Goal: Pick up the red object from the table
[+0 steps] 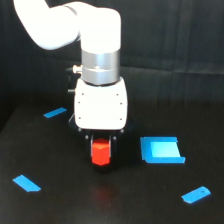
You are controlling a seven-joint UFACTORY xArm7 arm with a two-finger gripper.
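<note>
The claw (101, 145) appears clamped on the red block (100, 154) above the desk (100, 200); the block looks rigid, light, matte, best gripped across opposite flat faces.

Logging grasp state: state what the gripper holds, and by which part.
The gripper appears shut on the red object, by its upper end.

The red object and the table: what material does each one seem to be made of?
The red object looks like matte plastic, or perhaps painted wood: its color is even red-orange, its faces are flat and faceted, and it shows no shine. The table looks covered with a somewhat glossy black material, perhaps plastic or coated board: it stays dark with a blurred red reflection of the object. The picture is too blurred to be sure.
</note>
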